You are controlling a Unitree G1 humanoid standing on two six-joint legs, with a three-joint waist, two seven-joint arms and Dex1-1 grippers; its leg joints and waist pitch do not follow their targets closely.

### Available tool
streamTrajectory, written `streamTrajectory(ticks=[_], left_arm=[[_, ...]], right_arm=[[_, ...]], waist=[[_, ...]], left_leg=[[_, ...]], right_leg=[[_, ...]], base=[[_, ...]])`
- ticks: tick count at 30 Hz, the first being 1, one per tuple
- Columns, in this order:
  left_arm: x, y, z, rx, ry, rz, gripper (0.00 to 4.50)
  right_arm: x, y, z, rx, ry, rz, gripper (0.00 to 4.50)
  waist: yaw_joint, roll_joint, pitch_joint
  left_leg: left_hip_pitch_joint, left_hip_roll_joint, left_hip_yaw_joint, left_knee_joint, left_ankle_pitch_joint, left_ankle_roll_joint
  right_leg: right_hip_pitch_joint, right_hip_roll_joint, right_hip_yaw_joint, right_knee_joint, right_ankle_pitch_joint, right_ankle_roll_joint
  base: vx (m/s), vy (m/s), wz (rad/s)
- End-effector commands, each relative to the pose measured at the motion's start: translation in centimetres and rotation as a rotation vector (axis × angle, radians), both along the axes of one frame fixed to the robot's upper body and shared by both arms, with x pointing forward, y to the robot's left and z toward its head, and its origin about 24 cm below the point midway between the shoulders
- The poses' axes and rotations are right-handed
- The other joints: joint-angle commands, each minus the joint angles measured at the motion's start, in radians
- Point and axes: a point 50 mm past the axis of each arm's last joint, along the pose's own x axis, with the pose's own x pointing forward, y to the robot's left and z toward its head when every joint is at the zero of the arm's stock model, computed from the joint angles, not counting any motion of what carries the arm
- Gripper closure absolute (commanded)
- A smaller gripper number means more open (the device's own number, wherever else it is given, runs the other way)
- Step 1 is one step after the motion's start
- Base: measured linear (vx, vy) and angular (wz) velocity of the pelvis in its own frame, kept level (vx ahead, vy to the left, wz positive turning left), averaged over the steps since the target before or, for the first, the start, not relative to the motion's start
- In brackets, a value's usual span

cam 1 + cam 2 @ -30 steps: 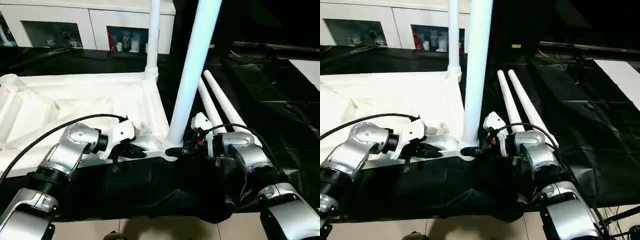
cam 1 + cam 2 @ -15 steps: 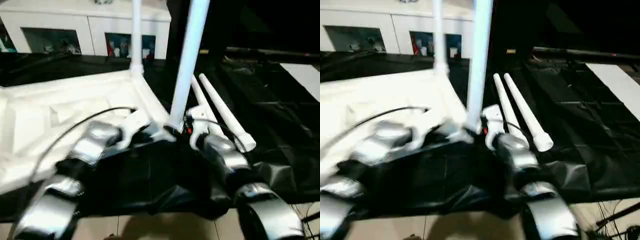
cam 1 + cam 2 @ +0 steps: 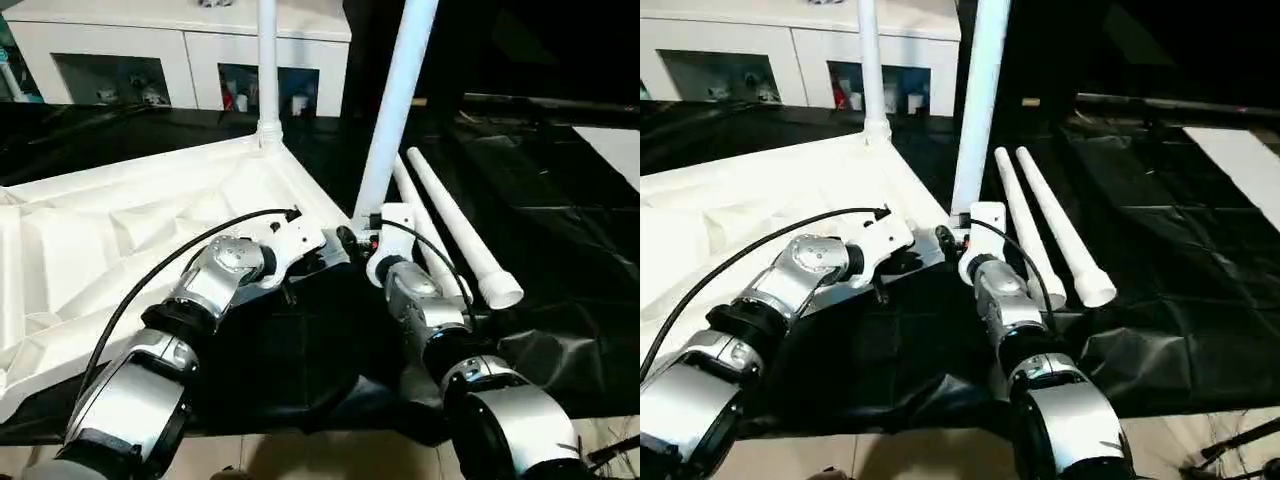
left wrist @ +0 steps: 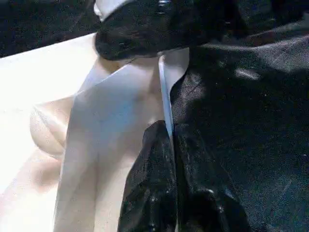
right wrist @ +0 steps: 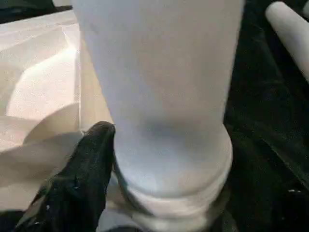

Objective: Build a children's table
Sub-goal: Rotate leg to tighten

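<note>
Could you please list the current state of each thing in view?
Table top: upside down on the black-draped work table.
Near leg: upright in its corner socket.
Far leg: upright in its socket.
Two spare legs: lying flat, side by side.
Left gripper: shut on the top's edge.

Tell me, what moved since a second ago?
The white plastic tabletop turned: its corner with the upright white tube leg swung away from the robot, left gripper and right gripper following. Left fingers stay pinched on its rim; two loose white legs lie unmoved.
</note>
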Motion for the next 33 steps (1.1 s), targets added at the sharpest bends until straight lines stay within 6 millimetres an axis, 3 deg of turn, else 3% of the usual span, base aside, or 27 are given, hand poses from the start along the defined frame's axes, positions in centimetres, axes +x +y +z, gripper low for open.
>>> streamTrajectory(ticks=[1,3,4,6,7,9,12,13,14,15,16,17,18,19,20,21,22,23,24,25,26,27,28,29,30,31,33], left_arm=[[-0.8,-2.0,-0.6,0.013,-0.009,-0.144,4.5],[-0.8,-2.2,-0.3,-0.002,-0.033,-0.156,4.5],[-0.6,-2.3,-0.1,-0.018,-0.053,-0.152,4.5],[-0.3,-2.8,0.8,-0.095,-0.098,-0.127,4.5],[-0.1,-2.9,1.3,-0.147,-0.099,-0.116,4.5],[0.1,-3.0,2.3,-0.245,-0.068,-0.098,4.05],[0.1,-2.9,2.9,-0.288,-0.053,-0.092,3.94],[0.2,-2.3,3.8,-0.329,-0.067,-0.087,3.79],[0.3,-2.0,4.3,-0.347,-0.079,-0.081,3.66],[0.3,-1.8,4.6,-0.356,-0.086,-0.077,3.57],[0.4,-1.2,4.9,-0.364,-0.086,-0.05,3.56],[0.5,-0.3,5.3,-0.362,-0.088,-0.025,3.52],[0.5,0.5,5.5,-0.359,-0.08,0.0,3.4],[0.5,0.9,5.6,-0.357,-0.074,0.015,3.18],[0.5,1.7,5.9,-0.356,-0.08,0.044,3.18],[0.5,1.7,5.9,-0.356,-0.08,0.044,3.17],[0.6,4.7,6.6,-0.31,-0.103,0.142,3.12],[0.6,4.7,6.6,-0.31,-0.103,0.142,3.12],[0.7,6.0,7.0,-0.293,-0.123,0.189,2.82],[0.6,8.3,7.5,-0.273,-0.135,0.279,2.82],[0.4,10.1,8.0,-0.257,-0.151,0.35,2.74],[0.4,10.1,8.0,-0.257,-0.151,0.35,2.73],[-0.1,12.9,8.9,-0.224,-0.173,0.462,2.66],[-0.4,13.8,9.1,-0.21,-0.182,0.498,2.41],[-0.8,15.4,9.4,-0.187,-0.198,0.552,2.34],[-0.9,15.8,9.5,-0.184,-0.2,0.562,2.3],[-2.2,18.1,10.1,-0.193,-0.208,0.617,2.24]], right_arm=[[-0.3,-0.5,0.0,-0.058,-0.03,0.039,0.76],[-0.4,-1.0,0.2,-0.083,-0.05,0.057,0.66],[-0.5,-1.3,0.4,-0.092,-0.064,0.068,0.66],[-1.0,-2.3,0.6,-0.127,-0.097,0.103,0.66],[-1.4,-2.8,0.7,-0.142,-0.11,0.117,0.66],[-2.1,-3.6,0.8,-0.167,-0.119,0.143,0.62],[-2.5,-3.9,0.8,-0.175,-0.126,0.152,0.62],[-3.0,-4.1,1.0,-0.183,-0.138,0.157,0.62],[-3.2,-4.0,1.1,-0.184,-0.142,0.157,0.62],[-3.3,-4.0,1.2,-0.184,-0.144,0.157,0.62],[-3.4,-3.9,1.3,-0.183,-0.155,0.156,0.62],[-3.5,-3.8,1.5,-0.177,-0.165,0.158,0.62],[-3.6,-3.7,1.7,-0.175,-0.171,0.16,0.62],[-3.7,-3.7,1.8,-0.174,-0.171,0.163,0.62],[-3.8,-3.8,1.9,-0.183,-0.177,0.158,0.62],[-3.8,-3.8,1.9,-0.183,-0.177,0.158,0.62],[-4.0,-4.2,2.2,-0.192,-0.184,0.16,0.62],[-4.0,-4.2,2.2,-0.192,-0.184,0.16,0.62],[-4.1,-4.4,2.3,-0.202,-0.188,0.167,0.62],[-4.3,-4.8,2.6,-0.216,-0.192,0.178,0.62],[-4.5,-5.0,2.8,-0.225,-0.199,0.188,0.62],[-4.5,-5.0,2.8,-0.225,-0.199,0.188,0.62],[-4.9,-5.3,3.3,-0.205,-0.21,0.242,0.62],[-5.1,-5.4,3.4,-0.186,-0.215,0.277,0.62],[-5.5,-5.6,3.5,-0.169,-0.21,0.344,0.62],[-5.6,-5.7,3.5,-0.164,-0.207,0.361,0.62],[-6.5,-6.2,3.7,-0.124,-0.175,0.505,0.62]], waist=[[-0.002,0.011,-0.06],[0.006,0.011,-0.062],[0.007,0.011,-0.064],[0.013,0.009,-0.063],[0.018,0.004,-0.065],[0.025,-0.004,-0.065],[0.033,0.001,-0.07],[0.032,-0.019,-0.069],[0.035,-0.013,-0.066],[0.033,-0.013,-0.066],[0.028,-0.02,-0.065],[0.026,-0.019,-0.064],[0.019,-0.011,-0.066],[0.01,-0.013,-0.066],[0.006,-0.007,-0.068],[0.004,-0.008,-0.066],[0.003,0.005,-0.066],[0.002,0.001,-0.066],[-0.003,0.004,-0.066],[-0.004,0.006,-0.064],[-0.006,0.004,-0.063],[-0.008,0.004,-0.062],[-0.011,-0.003,-0.063],[-0.011,-0.001,-0.063],[-0.013,-0.006,-0.06],[-0.012,-0.002,-0.06],[-0.01,-0.013,-0.057]], left_leg=[[0.011,0.025,-0.001,-0.066,-0.189,0.018],[0.005,0.025,-0.003,-0.065,-0.128,0.038],[0.007,0.025,-0.002,-0.063,-0.116,0.047],[0.008,0.026,-0.001,-0.063,-0.123,0.055],[0.007,0.026,-0.002,-0.063,-0.116,0.06],[0.004,0.025,-0.001,-0.062,-0.093,0.072],[0.003,0.029,-0.001,-0.059,-0.084,0.07],[-0.003,0.03,-0.002,-0.059,-0.064,0.077],[-0.004,0.03,-0.003,-0.058,-0.05,0.084],[-0.006,0.029,-0.003,-0.058,-0.05,0.088],[-0.008,0.026,-0.002,-0.058,-0.048,0.088],[-0.008,0.026,-0.002,-0.058,-0.051,0.085],[-0.009,0.027,-0.004,-0.058,-0.047,0.083],[-0.009,0.026,-0.003,-0.058,-0.046,0.079],[-0.006,0.024,-0.003,-0.056,-0.042,0.076],[-0.007,0.023,-0.001,-0.055,-0.041,0.075],[-0.005,0.024,-0.002,-0.056,-0.049,0.064],[-0.005,0.026,-0.003,-0.057,-0.051,0.061],[-0.002,0.023,-0.002,-0.057,-0.056,0.051],[-0.003,0.025,-0.003,-0.058,-0.06,0.047],[-0.003,0.026,-0.003,-0.059,-0.066,0.041],[-0.004,0.024,-0.004,-0.058,-0.07,0.042],[-0.002,0.023,-0.003,-0.059,-0.071,0.039],[-0.004,0.023,-0.004,-0.058,-0.074,0.039],[-0.005,0.023,-0.002,-0.058,-0.077,0.047],[-0.004,0.022,-0.002,-0.056,-0.079,0.054],[-0.004,0.025,-0.001,-0.057,-0.089,0.065]], right_leg=[[0.036,-0.077,0.056,-0.078,-0.027,-0.2],[0.044,-0.076,0.054,-0.07,0.053,-0.198],[0.042,-0.076,0.054,-0.067,0.085,-0.203],[0.044,-0.078,0.054,-0.069,0.083,-0.198],[0.05,-0.078,0.053,-0.07,0.079,-0.192],[0.053,-0.08,0.053,-0.069,0.085,-0.184],[0.047,-0.086,0.051,-0.064,0.097,-0.213],[0.052,-0.083,0.048,-0.06,0.119,-0.213],[0.049,-0.085,0.049,-0.056,0.138,-0.214],[0.049,-0.084,0.048,-0.057,0.141,-0.211],[0.051,-0.082,0.048,-0.058,0.143,-0.206],[0.051,-0.083,0.048,-0.057,0.139,-0.205],[0.053,-0.083,0.048,-0.054,0.14,-0.202],[0.051,-0.079,0.047,-0.055,0.144,-0.198],[0.049,-0.076,0.048,-0.055,0.151,-0.198],[0.048,-0.073,0.049,-0.056,0.153,-0.198],[0.047,-0.074,0.049,-0.055,0.148,-0.202],[0.049,-0.074,0.049,-0.055,0.152,-0.199],[0.045,-0.068,0.048,-0.055,0.159,-0.197],[0.045,-0.068,0.049,-0.055,0.159,-0.197],[0.047,-0.067,0.048,-0.054,0.161,-0.199],[0.048,-0.066,0.048,-0.054,0.163,-0.19],[0.049,-0.066,0.048,-0.055,0.151,-0.184],[0.051,-0.066,0.048,-0.053,0.15,-0.184],[0.048,-0.064,0.048,-0.057,0.139,-0.181],[0.047,-0.065,0.049,-0.056,0.133,-0.184],[0.048,-0.066,0.048,-0.058,0.105,-0.189]], base=[[0.0,0.0,0.0],[0.0,0.0,0.0],[0.0,0.0,0.0],[0.0,0.0,0.0],[0.0,0.0,0.0],[0.0,0.0,0.0],[0.0,0.0,0.0],[0.0,0.0,0.0],[0.0,0.0,0.0],[0.0,0.0,0.0],[0.0,0.0,0.0],[0.0,0.0,0.0],[0.0,0.0,0.0],[0.0,0.0,0.0],[0.0,0.0,0.0],[0.0,0.0,0.0],[0.0,0.0,0.0],[0.0,0.0,0.0],[0.0,0.0,0.0],[0.0,0.0,0.0],[0.0,0.0,0.0],[0.0,0.0,0.0],[0.0,0.0,0.0],[0.0,0.0,0.0],[0.0,0.0,0.0],[0.0,0.0,0.0],[0.0,0.0,0.0]])
